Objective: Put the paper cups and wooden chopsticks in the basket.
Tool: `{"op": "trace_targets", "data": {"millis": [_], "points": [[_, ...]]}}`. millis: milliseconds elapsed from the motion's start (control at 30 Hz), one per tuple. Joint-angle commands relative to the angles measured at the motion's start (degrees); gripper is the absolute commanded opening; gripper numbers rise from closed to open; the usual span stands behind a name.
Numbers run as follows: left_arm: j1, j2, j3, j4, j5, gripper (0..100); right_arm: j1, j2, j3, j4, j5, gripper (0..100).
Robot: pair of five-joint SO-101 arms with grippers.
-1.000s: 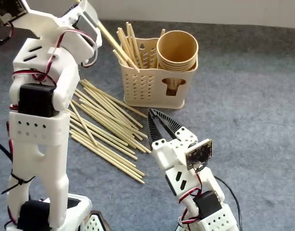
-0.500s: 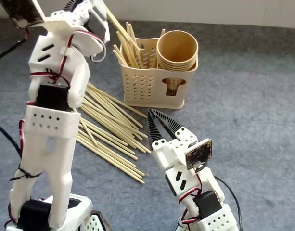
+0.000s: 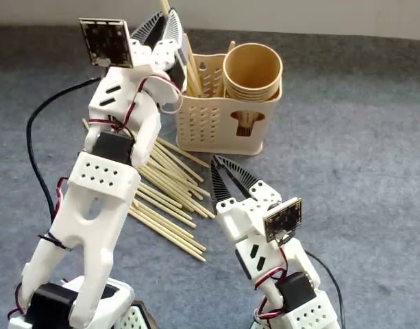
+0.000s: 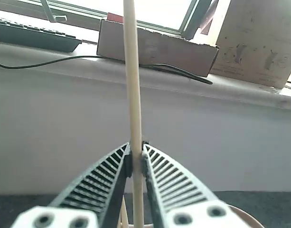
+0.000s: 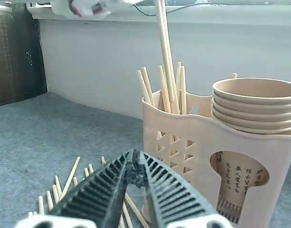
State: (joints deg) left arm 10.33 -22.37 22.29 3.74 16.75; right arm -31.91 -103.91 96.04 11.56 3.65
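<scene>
The left pincer (image 3: 163, 19) is gripping a chopstick (image 4: 131, 71) almost upright, lower end pointing into the basket (image 3: 203, 127) directly below, while the right pincer (image 3: 215, 160) is lying closed and empty.

The chopstick (image 4: 131, 71) stands upright between the fingers of the left gripper (image 4: 136, 151), with the basket (image 3: 216, 130) just below and beside it. The paper cups (image 3: 252, 72) sit stacked in the basket's compartment farther from that gripper. The loose chopsticks (image 3: 165, 195) lie on the table (image 3: 347, 171) just left of the right gripper (image 5: 136, 164), and the basket stands ahead of it.
</scene>
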Motion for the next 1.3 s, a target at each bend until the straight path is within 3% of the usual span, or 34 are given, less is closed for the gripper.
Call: {"op": "trace_targets", "data": {"millis": [0, 833, 1067, 1267], "points": [[1.19, -1.98, 1.01, -1.58, -0.53, 1, 0.66, -0.75, 5.58, 0.22, 0.0, 0.5], [2.33, -1.8, 17.54, -1.58, -0.88, 1, 0.75, -0.66, 5.67, 1.36, 0.09, 0.5], [2.15, -1.8, 20.35, -1.58, -0.53, 15, 0.75, -0.66, 5.67, 1.36, 0.09, 0.5], [2.07, -2.51, 19.91, -1.58, -0.53, 14, 0.75, -0.66, 5.67, 1.36, 0.09, 0.5]]}}
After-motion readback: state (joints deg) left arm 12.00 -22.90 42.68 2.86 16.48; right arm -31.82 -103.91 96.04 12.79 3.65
